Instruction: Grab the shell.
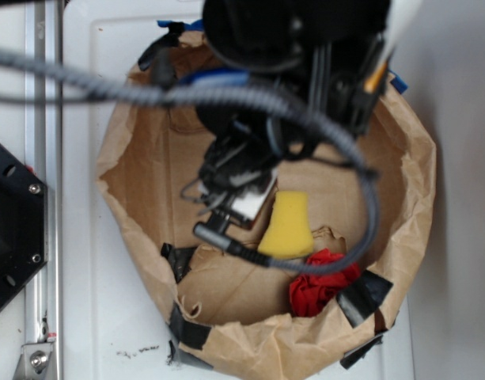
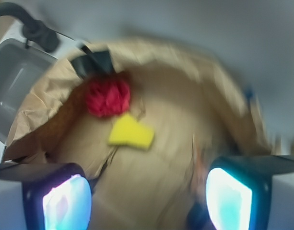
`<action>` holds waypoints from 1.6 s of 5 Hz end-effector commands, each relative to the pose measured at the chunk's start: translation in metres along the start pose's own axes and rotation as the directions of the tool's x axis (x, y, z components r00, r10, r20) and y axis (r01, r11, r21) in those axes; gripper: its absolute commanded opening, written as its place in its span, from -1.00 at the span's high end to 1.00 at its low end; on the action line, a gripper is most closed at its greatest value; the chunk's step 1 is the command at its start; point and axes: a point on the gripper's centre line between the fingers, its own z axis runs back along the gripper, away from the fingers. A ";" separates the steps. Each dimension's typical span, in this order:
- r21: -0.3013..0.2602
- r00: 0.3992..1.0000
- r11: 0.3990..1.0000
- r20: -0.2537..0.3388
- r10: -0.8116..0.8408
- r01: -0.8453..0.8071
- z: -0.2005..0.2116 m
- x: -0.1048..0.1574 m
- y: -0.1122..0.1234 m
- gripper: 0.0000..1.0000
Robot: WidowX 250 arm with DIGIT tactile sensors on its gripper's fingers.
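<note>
While blur hides detail, the paper bag (image 1: pixel 139 158) holds a yellow sponge (image 1: pixel 288 226).

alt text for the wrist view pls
Blurred look down into a crumpled brown paper bag holding a yellow sponge and, just beyond it, a red cloth ball. The end effector is open, its glowing fingertips framing the bottom corners; no shell is visible.

Bag (image 1: pixel 147 158): I saw creased, matt brown paper.
Sponge (image 1: pixel 288 226): looked matt yellow foam to me.
Rag (image 1: pixel 317 285): crumpled red cloth.
</note>
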 end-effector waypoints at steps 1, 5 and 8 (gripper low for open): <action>0.034 0.999 0.999 0.039 -0.024 0.023 0.013 0.010 -0.009 -1.00; 0.073 0.993 0.992 -0.079 -0.093 0.099 -0.060 -0.024 -0.001 -1.00; 0.094 0.991 0.994 -0.129 -0.047 0.059 -0.087 -0.039 0.025 -1.00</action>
